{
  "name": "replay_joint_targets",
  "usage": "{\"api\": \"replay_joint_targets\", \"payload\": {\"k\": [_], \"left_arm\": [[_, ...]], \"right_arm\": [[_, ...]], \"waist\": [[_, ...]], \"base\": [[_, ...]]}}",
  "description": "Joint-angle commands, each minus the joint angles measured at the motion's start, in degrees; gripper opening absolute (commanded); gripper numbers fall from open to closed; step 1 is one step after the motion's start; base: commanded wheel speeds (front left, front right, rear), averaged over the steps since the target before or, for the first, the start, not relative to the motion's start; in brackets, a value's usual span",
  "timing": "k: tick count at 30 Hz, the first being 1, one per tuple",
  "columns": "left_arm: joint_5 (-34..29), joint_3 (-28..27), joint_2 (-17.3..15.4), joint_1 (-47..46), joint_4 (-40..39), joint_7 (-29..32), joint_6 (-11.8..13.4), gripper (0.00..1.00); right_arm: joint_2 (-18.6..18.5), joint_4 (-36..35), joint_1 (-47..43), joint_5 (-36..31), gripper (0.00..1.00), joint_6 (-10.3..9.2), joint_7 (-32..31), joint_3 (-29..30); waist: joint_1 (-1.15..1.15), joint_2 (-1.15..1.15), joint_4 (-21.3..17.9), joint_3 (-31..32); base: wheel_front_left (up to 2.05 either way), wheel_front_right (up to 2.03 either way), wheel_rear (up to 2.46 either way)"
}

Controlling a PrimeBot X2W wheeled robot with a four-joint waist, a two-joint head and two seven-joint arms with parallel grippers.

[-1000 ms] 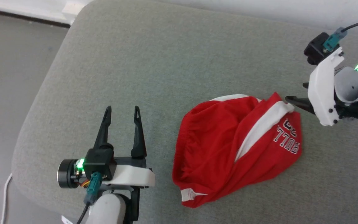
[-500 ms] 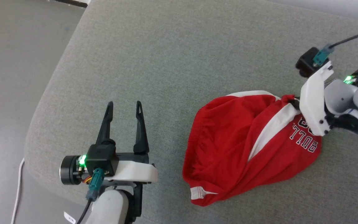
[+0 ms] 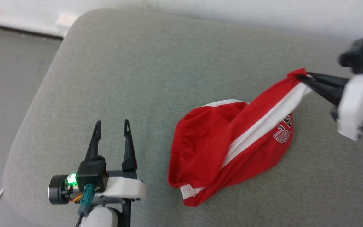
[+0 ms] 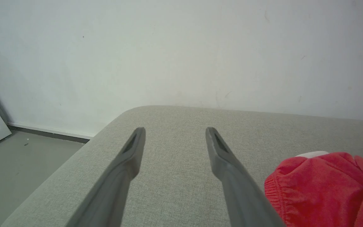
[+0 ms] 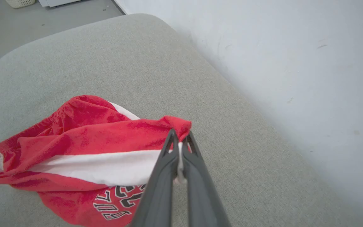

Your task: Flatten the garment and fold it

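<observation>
The right end effector [image 3: 301, 77] is pinching the shorts [image 3: 232, 148] by their striped hem; the left end effector [image 3: 112, 123] is hovering agape. This limp, light mesh is probably favouring a grip at the waistband [image 3: 174, 151].

- The red garment [image 5: 83, 138] carries the only lettering [image 5: 115, 201]: white block characters edged in black, set in 2 slanted rows.
- In the right wrist view the lower row reads "ULL"; folds of cloth cut off both ends of the row.
- The upper row shows a "2" and part of another digit, with the dark fingers [image 5: 159, 192] covering the rest.
- In the head view the same lettering [image 3: 283, 132] is too blurred to read.
</observation>
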State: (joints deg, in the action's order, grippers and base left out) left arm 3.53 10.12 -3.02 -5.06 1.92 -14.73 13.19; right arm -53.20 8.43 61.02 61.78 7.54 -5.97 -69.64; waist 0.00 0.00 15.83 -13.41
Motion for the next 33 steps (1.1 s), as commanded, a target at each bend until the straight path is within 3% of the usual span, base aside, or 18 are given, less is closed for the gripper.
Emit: {"api": "replay_joint_targets", "payload": {"k": [1, 6, 9, 15, 17, 18, 19, 20, 28, 33], "left_arm": [[-0.6, -0.6, 0.1, 0.9, 0.0, -0.3, -0.5, 1.0], [-1.5, -2.1, -0.1, 2.4, -0.5, -0.3, -1.3, 1.0], [-1.9, -2.4, -0.1, 2.6, -0.6, -0.3, -1.9, 1.0], [-2.5, -2.2, -0.1, 2.1, -0.5, -0.3, -2.6, 1.0], [-2.6, -2.3, -0.2, 2.0, -0.4, -0.3, -2.8, 1.0], [-2.7, -2.2, -0.2, 1.9, -0.3, -0.3, -3.0, 1.0], [-2.8, -2.2, -0.4, 1.9, -0.2, -0.3, -3.2, 1.0], [-2.9, -2.2, -0.6, 1.8, -0.1, -0.3, -3.3, 1.0], [-2.8, -3.9, -4.8, -4.0, 0.3, -0.3, -6.4, 1.0], [-2.7, -3.1, -9.9, -11.2, 6.1, -0.3, -12.6, 1.0]], "right_arm": [[-2.1, -1.8, -2.5, -0.5, 0.0, -0.05, 1.3, 0.9], [-9.3, -6.0, -13.7, -0.9, 0.0, -0.05, 2.3, 2.3], [-10.6, -4.3, -22.0, -0.3, 0.0, -0.05, 2.9, 2.6], [-7.4, 2.6, -35.3, -0.2, 0.0, -0.05, 5.0, 2.9], [-4.9, 5.4, -39.1, -0.8, 0.0, -0.05, 6.1, 3.6], [-3.5, 6.4, -40.5, -0.9, 0.11, -0.05, 7.0, 4.5], [-2.2, 7.3, -41.6, -1.0, 0.85, -0.05, 7.8, 5.4], [-1.2, 8.1, -42.3, -1.5, 1.0, -0.05, 8.9, 6.7], [2.7, 9.2, -44.0, -11.1, 1.0, -0.05, 19.1, 24.1], [9.6, 5.5, -47.2, -23.8, 1.0, -0.05, 20.8, 41.9]], "waist": [[0.0, 0.0, -4.2, 3.7], [0.0, 0.0, -8.2, 5.4], [0.0, 0.0, -10.0, 5.7], [0.0, 0.0, -11.2, 6.2], [0.0, 0.0, -11.4, 6.4], [0.0, 0.0, -11.5, 6.6], [0.0, 0.0, -11.6, 6.9], [0.0, 0.0, -11.7, 7.2], [0.0, 0.0, -11.8, 9.0], [0.0, 0.0, -11.8, 9.4]], "base": [[0.0, 0.0, 0.0], [0.0, 0.0, 0.0], [0.0, 0.0, 0.0], [0.0, 0.0, 0.0], [0.0, 0.0, 0.0], [0.0, 0.0, 0.0], [0.0, 0.0, 0.0], [0.0, 0.0, 0.0], [0.0, 0.0, 0.0], [0.0, 0.0, 0.0]]}}
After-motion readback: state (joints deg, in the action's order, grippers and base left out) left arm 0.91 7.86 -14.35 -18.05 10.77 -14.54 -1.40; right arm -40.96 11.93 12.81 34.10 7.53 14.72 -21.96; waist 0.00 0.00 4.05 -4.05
